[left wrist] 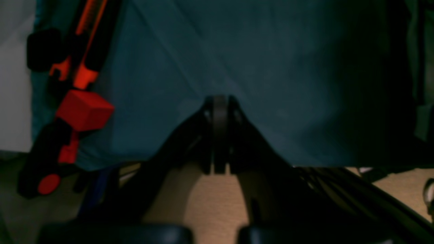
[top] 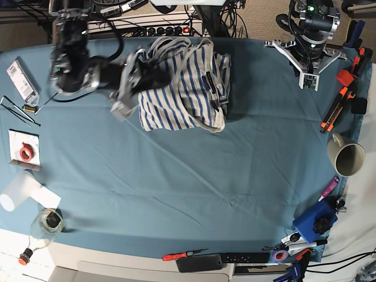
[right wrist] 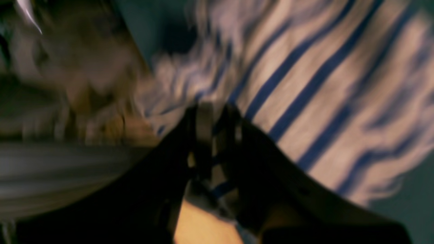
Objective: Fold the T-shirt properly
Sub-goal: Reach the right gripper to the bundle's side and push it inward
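Observation:
The T-shirt [top: 182, 88], cream with thin blue stripes, lies bunched and partly lifted at the back middle of the teal tablecloth [top: 176, 176]. My right gripper [top: 141, 76] reaches in from the left and grips the shirt's left edge. In the right wrist view, which is blurred, striped T-shirt cloth [right wrist: 305, 78] runs down between the dark fingers of the right gripper [right wrist: 213, 117]. My left gripper [top: 308, 73] stays at the back right, away from the shirt. Seen from the left wrist, the left gripper [left wrist: 219, 105] is shut and empty over the bare tablecloth [left wrist: 271, 67].
An orange and black clamp [top: 338, 106] [left wrist: 73, 101] lies by the right edge, with a cream cup [top: 346, 155] and a blue box [top: 314, 220] nearer the front. On the left are a tape roll [top: 24, 153], a white cup [top: 20, 191] and a bottle [top: 41, 226]. Small tools [top: 185, 254] line the front edge.

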Tool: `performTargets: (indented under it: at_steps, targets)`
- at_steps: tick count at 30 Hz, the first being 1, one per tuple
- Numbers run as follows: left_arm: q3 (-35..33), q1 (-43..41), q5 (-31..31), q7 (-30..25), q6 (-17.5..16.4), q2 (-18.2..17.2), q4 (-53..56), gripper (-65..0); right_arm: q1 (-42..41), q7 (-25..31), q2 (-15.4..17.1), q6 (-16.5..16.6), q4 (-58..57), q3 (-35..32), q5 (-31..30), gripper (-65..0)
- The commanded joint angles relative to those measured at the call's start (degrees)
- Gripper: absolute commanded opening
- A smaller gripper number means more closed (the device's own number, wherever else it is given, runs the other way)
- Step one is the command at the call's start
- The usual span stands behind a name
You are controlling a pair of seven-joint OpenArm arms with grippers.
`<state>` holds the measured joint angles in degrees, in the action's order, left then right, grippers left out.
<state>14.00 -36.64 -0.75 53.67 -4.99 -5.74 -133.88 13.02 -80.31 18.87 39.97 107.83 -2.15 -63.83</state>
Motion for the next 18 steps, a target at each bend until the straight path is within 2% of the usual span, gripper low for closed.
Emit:
performTargets:
  at_steps: [1, 4, 6, 12, 18]
  targets:
    - [0.1, -0.5, 0.5, -1.2, 0.0, -0.2, -1.1, -65.0, 0.4, 0.3, 0.7, 0.0, -0.8, -1.0, 2.3, -56.9]
    - [0.1, -0.5, 0.8, -1.2, 0.0, -0.2, -1.1, -65.0, 1.2, 3.0, 0.7, 0.0, -6.1, -4.2, 10.2, -56.9]
    - [0.1, -0.5, 0.8, -1.2, 0.0, -0.2, -1.1, -65.0, 1.1, 3.5, 0.7, 0.0, -9.8, -5.4, 11.9, -56.9]
    - [0.1, -0.5, 1.6, -1.2, 0.0, -0.1, -1.1, -65.0, 0.7, 3.7, 0.7, 0.0, -10.6, -5.6, 7.8, -56.9]
    - [0.1, -0.5, 1.6, -1.2, 0.0, -0.2, -1.1, -65.0, 0.3, 1.4, 0.7, 0.0, -0.4, -5.6, 5.1, -56.9]
